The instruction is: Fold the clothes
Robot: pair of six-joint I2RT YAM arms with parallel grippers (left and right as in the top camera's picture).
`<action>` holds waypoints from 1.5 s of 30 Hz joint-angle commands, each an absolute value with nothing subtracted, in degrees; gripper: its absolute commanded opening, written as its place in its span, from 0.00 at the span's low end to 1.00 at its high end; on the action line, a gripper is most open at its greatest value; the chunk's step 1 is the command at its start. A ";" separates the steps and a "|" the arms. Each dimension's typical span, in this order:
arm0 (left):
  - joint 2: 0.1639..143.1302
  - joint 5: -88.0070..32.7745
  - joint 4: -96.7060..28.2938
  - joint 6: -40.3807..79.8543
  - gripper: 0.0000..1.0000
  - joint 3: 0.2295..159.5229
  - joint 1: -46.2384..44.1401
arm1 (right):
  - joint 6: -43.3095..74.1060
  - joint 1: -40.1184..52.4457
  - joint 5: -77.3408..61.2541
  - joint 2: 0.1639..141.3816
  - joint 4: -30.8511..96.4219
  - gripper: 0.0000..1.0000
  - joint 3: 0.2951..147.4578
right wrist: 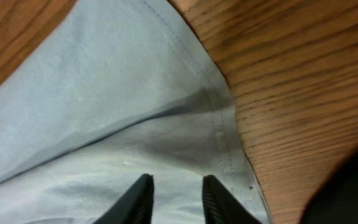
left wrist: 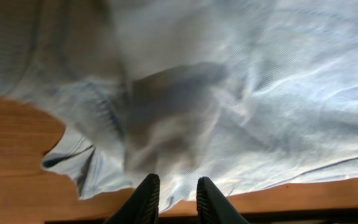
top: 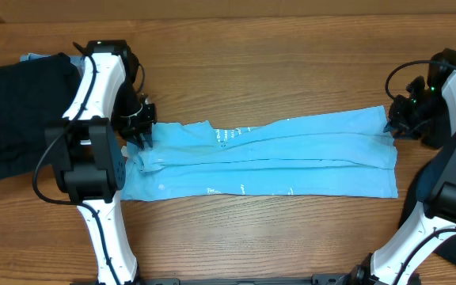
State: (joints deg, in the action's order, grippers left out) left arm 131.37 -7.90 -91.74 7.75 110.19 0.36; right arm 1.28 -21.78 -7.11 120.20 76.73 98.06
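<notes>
The garment (top: 267, 154) lies flat on the counter (top: 275, 63), its long axis running straight from your left fingers (top: 142, 131) to your right fingers (top: 394, 125). Each pair hangs spread over its own end and pinches nothing, the left above the ragged edge, the right above a hemmed corner. Neither arm is nearer, so you will likely need both ends.

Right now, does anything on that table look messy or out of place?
The blue garment looks uneven: its left end, by the left gripper, is bunched and wrinkled, while the right end lies flat and square. Nothing looks spilled or torn.
</notes>
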 commanded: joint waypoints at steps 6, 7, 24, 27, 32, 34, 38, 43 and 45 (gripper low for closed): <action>129.67 -1.63 -82.48 23.09 0.36 110.00 -0.21 | 1.23 -25.67 -9.30 120.36 77.47 0.35 97.82; 129.67 -1.74 -81.36 23.68 0.36 110.00 0.43 | 1.23 -25.61 -9.30 120.36 77.78 0.35 97.82; 130.06 -13.65 -68.93 12.36 0.45 106.76 2.09 | 1.23 -25.56 -9.30 120.36 79.46 0.35 97.82; 130.06 -13.65 -68.95 11.94 0.44 105.08 1.67 | 1.23 -25.56 -9.30 120.36 79.50 0.35 97.82; 130.06 -14.94 -69.17 11.68 0.21 104.88 1.32 | 1.23 -25.56 -9.30 120.36 79.66 0.35 97.82; 130.06 -17.43 -69.01 10.07 0.04 104.88 1.32 | 1.23 -25.56 -9.30 120.36 79.61 0.36 97.82; 129.82 -37.47 -72.18 -1.43 0.04 105.78 1.32 | 1.23 -25.56 -9.28 120.36 79.61 0.36 97.82; 128.92 -57.08 -83.33 -22.98 0.04 106.67 1.32 | 1.26 -25.56 -9.30 120.36 78.83 0.36 97.82; 128.88 -46.33 -79.59 -13.78 0.04 106.67 1.63 | 1.26 -25.56 -9.30 120.36 78.76 0.36 97.82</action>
